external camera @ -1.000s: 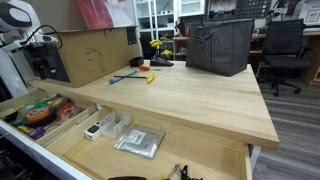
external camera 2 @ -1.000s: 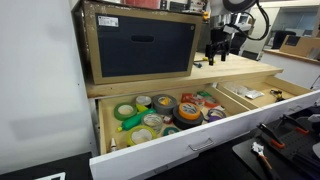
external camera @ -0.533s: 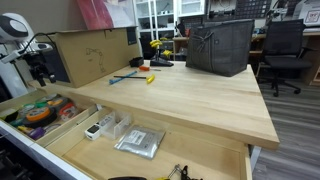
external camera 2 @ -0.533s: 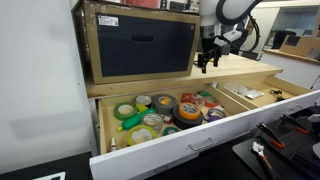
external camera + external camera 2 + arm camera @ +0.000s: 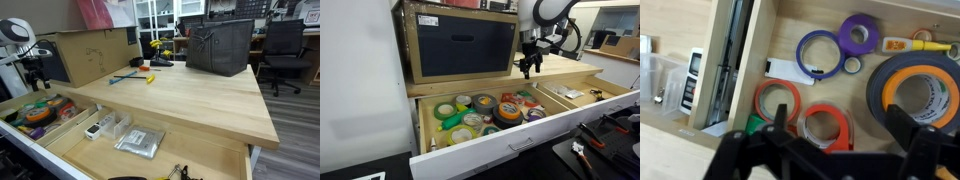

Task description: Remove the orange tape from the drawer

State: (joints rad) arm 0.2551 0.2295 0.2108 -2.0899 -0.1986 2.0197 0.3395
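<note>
My arm reaches down and my gripper [image 5: 529, 68] hangs above the open drawer [image 5: 480, 152], jaws spread wide. The orange tape [image 5: 827, 108] lies in the drawer among other rolls, and the wrist view shows its ring clearly. There my fingers [image 5: 780, 125] are dark blurs, cut off below.

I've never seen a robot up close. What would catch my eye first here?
Probably the open drawer at the front, with a jumble of tape rolls in green, orange and purple at one end. Above it the robot's gripper hangs with its fingers spread, pointing down. Behind lies a broad pale wooden tabletop with a dark grey bag on its far side.
</note>
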